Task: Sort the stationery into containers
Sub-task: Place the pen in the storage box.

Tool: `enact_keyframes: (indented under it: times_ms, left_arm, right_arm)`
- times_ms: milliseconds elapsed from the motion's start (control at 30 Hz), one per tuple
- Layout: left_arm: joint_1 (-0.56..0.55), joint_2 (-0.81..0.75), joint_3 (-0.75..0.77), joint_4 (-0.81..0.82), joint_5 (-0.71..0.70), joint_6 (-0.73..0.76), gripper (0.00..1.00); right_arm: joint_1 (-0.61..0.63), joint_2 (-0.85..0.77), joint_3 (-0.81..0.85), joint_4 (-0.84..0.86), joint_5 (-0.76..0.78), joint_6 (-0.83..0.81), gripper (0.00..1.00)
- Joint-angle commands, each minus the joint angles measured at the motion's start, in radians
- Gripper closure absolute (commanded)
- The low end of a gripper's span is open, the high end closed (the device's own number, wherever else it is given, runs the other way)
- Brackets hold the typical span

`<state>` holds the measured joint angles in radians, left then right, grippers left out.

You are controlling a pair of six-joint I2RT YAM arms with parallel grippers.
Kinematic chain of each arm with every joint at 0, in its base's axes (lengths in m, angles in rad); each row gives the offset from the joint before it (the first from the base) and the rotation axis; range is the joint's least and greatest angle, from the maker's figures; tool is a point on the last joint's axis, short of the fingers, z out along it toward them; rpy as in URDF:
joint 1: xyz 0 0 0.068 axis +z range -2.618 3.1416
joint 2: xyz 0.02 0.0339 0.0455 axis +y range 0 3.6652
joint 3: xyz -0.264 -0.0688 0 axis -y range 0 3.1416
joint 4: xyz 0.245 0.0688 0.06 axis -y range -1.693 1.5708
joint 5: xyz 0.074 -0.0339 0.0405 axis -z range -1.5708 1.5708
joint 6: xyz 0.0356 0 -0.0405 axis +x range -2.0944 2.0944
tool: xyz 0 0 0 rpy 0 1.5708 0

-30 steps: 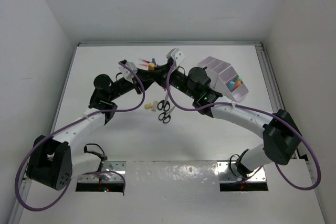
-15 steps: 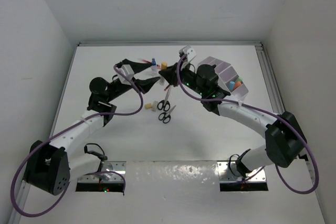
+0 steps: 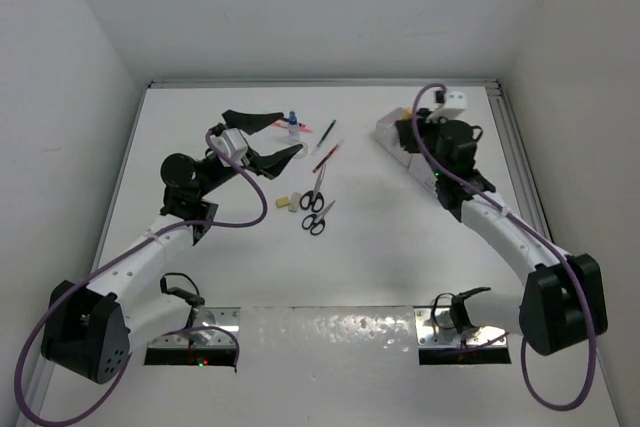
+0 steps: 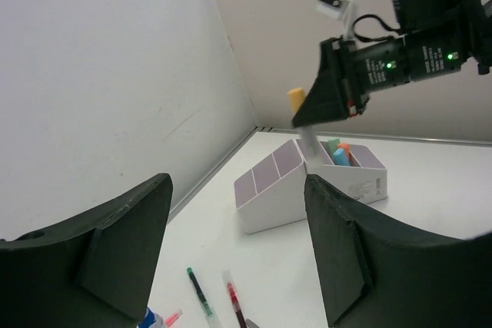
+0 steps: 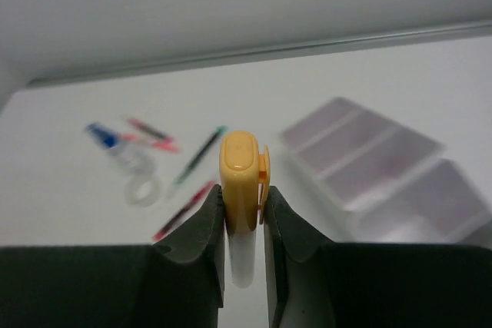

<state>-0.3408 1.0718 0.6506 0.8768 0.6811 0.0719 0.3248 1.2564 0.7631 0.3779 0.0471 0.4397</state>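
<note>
R pincer (image 5: 244,205) clamped on yellow-capped white capsule-shaped plastic piece (image 5: 239,178), held upright, hanging just above white stepped plastic organiser (image 4: 280,190) w/ lilac compartments. L pincer (image 4: 238,190) jaws wide apart, nothing btwn, well left of organiser. On counter (image 3: 380,247) left of organiser: thin red & black pens (image 3: 326,153), blue-capped bottle (image 3: 292,123), two black-handled scissors (image 3: 317,219), beige erasers (image 3: 286,202)
</note>
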Motion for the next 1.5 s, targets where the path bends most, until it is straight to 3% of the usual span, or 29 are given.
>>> enact_keyframes:
  times_ms: [0, 167, 400, 833, 1033, 1300, 1433, 1467]
  left_arm:
    - [0.014, -0.032, -0.008, -0.002, -0.04, 0.011, 0.33]
    - [0.025, -0.029, -0.014, -0.038, -0.058, 0.002, 0.33]
    - [0.028, -0.019, -0.009, -0.068, -0.075, -0.006, 0.33]
    - [0.026, -0.001, -0.003, -0.071, -0.101, 0.011, 0.33]
    - [0.028, 0.0, -0.003, -0.073, -0.104, 0.019, 0.33]
    - [0.031, 0.008, 0.001, -0.07, -0.107, 0.023, 0.33]
    - [0.029, 0.008, 0.001, -0.07, -0.109, 0.026, 0.32]
    - [0.031, 0.007, 0.001, -0.07, -0.11, 0.028, 0.32]
  right_arm:
    - [-0.105, -0.06, -0.039, -0.086, 0.178, 0.007, 1.0]
    - [-0.207, -0.097, -0.102, -0.097, 0.289, -0.019, 1.0]
    - [-0.294, -0.031, -0.128, -0.007, 0.255, -0.018, 1.0]
    - [-0.302, 0.09, -0.177, 0.168, 0.053, -0.142, 1.0]
    - [-0.302, 0.123, -0.295, 0.329, -0.006, -0.196, 1.0]
    - [-0.302, 0.195, -0.294, 0.332, -0.041, -0.185, 1.0]
    - [-0.305, 0.192, -0.291, 0.317, -0.03, -0.17, 0.91]
    - [-0.303, 0.187, -0.288, 0.309, -0.029, -0.165, 0.82]
